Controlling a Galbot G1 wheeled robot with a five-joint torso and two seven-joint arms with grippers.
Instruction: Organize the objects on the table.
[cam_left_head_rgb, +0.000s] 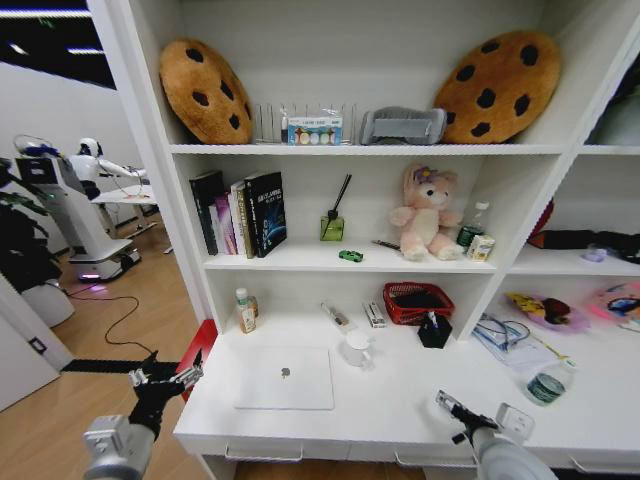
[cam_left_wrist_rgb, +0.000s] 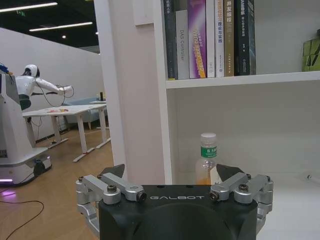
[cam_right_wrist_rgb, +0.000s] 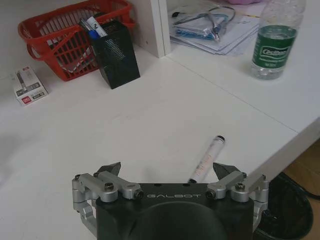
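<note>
The left gripper (cam_left_head_rgb: 165, 379) hangs low beyond the left end of the table (cam_left_head_rgb: 400, 415), over the wooden floor, its fingers spread wide with nothing between them. From its wrist camera, the small bottle (cam_left_wrist_rgb: 207, 159) with a white cap, green label and orange liquid stands upright on the desk top, close by the white shelf upright.

On the desk the silver laptop (cam_left_head_rgb: 284, 377) lies closed and flat near the front edge, with a white cup (cam_left_head_rgb: 356, 349) just behind its right corner. Farther right stand a red basket (cam_left_head_rgb: 417, 301) and a black mesh pen holder (cam_right_wrist_rgb: 115, 56) holding a blue-capped pen (cam_right_wrist_rgb: 93, 33).

The right gripper (cam_right_wrist_rgb: 167, 170) is held over the front right of the desk, jaws wide apart and empty. A white marker with a black cap (cam_right_wrist_rgb: 207, 158) lies flat just ahead of it, near the table edge. A green-labelled water bottle (cam_right_wrist_rgb: 274, 42) stands upright beyond.
</note>
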